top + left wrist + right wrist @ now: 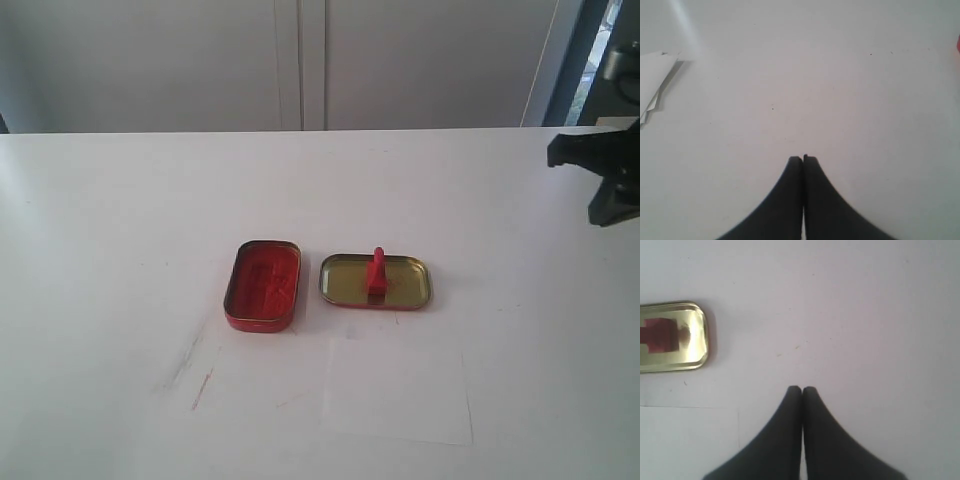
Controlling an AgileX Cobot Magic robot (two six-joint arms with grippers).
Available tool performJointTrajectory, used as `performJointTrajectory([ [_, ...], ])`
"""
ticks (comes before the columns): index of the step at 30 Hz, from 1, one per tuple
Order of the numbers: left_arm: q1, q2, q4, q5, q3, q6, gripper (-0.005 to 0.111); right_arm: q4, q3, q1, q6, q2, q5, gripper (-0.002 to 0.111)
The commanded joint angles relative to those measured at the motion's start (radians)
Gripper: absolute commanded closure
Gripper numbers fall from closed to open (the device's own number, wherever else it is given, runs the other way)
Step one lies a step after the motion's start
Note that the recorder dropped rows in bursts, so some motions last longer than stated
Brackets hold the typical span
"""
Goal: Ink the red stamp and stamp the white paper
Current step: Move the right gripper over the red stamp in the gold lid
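Observation:
The red stamp point(376, 273) stands upright inside the gold-lined tin lid point(400, 290) at the table's middle. The right wrist view shows the stamp point(660, 335) in the lid point(690, 347) too. Left of the lid lies the open red ink tin point(262, 285). The white paper point(398, 388) lies flat in front of the lid, and a corner of this paper point(690, 440) shows beside my right gripper point(802, 389). That gripper is shut and empty. It hangs at the far right point(598, 180), well away from the stamp. My left gripper point(803, 159) is shut over bare table.
Faint red and grey smears point(195, 375) mark the table left of the paper. Loose white sheets point(652, 82) lie at the edge of the left wrist view, and a red sliver point(958, 44) shows at its opposite edge. A wall stands behind the table.

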Motion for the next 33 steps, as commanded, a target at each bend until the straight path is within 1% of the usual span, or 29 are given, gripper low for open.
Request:
performJointTrajectory([
  [1, -0.004, -0.005, -0.003, -0.001, -0.001, 0.0, 0.107, 0.005, -0.07, 0.056, -0.001, 0.062, 0.011, 0.108],
  [13, -0.004, -0.005, -0.003, -0.001, -0.001, 0.0, 0.107, 0.001, -0.264, 0.188, 0.041, 0.235, 0.075, 0.108],
  [28, -0.004, -0.005, -0.003, -0.001, -0.001, 0.0, 0.107, -0.006, -0.424, 0.331, 0.12, 0.401, 0.137, 0.108],
  [33, -0.004, -0.005, -0.003, -0.001, -0.001, 0.0, 0.107, -0.012, -0.446, 0.369, 0.158, 0.445, 0.138, 0.108],
])
